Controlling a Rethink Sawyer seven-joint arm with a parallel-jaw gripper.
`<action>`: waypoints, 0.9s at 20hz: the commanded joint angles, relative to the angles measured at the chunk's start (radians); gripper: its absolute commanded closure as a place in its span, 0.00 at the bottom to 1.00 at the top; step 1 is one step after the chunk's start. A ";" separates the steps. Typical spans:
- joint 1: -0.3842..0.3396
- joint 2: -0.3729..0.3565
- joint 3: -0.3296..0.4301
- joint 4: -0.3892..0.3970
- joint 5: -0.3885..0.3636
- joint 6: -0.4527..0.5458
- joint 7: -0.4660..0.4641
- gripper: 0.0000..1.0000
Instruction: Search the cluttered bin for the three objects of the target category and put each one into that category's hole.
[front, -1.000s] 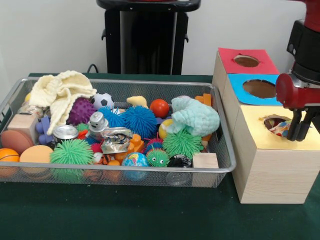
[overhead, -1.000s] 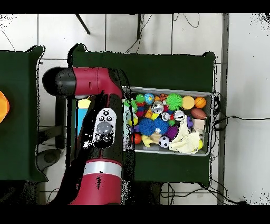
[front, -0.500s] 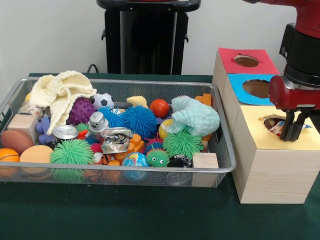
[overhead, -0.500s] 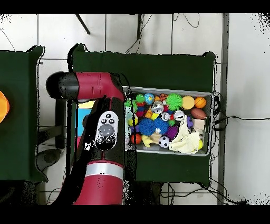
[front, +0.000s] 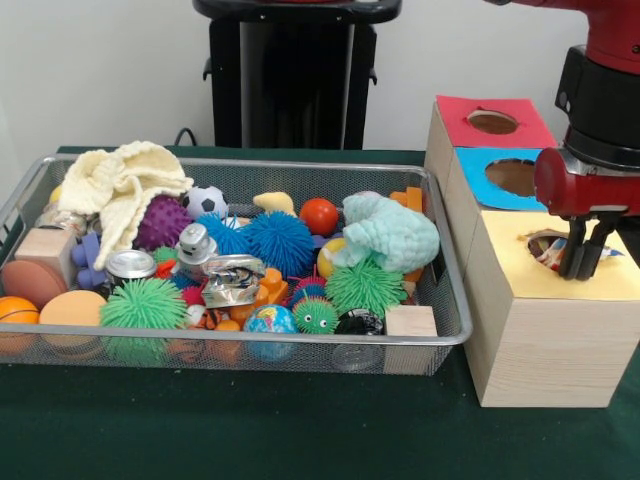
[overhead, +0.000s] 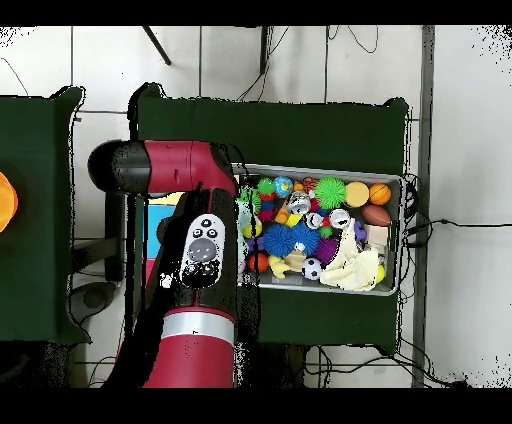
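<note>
My gripper (front: 581, 262) hangs over the yellow-topped box section (front: 520, 265), over the right part of its hole (front: 549, 247), where something colourful shows inside. The fingers (front: 570, 260) are closed, with nothing between them. The wire bin (front: 440, 335) to the left is full of toys: spiky green balls (front: 145, 304), a blue spiky ball (front: 277, 240), a small globe (front: 270, 321), a soccer ball (front: 205, 201), a crushed can (front: 232, 278) and a mint knitted cloth (front: 392, 232). In the overhead view the red arm (overhead: 200, 250) covers the gripper and most of the box beside the bin (overhead: 398, 182).
Behind the yellow section are a blue-topped hole (front: 519, 176) and a red-topped hole (front: 493, 122). A cream knitted cloth (front: 120, 185) lies at the bin's far left corner, one wooden block (front: 410, 322) near its front right, another at its left. Green cloth covers the table (front: 250, 420).
The gripper has shifted slightly left over the yellow section. The bin's contents have not moved.
</note>
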 joint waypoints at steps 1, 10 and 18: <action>-0.009 0.018 0.092 0.137 -0.022 -0.002 0.108 1.00; 0.003 0.010 0.096 0.164 -0.021 -0.015 0.119 1.00; 0.006 -0.012 0.098 0.194 -0.021 -0.013 0.116 1.00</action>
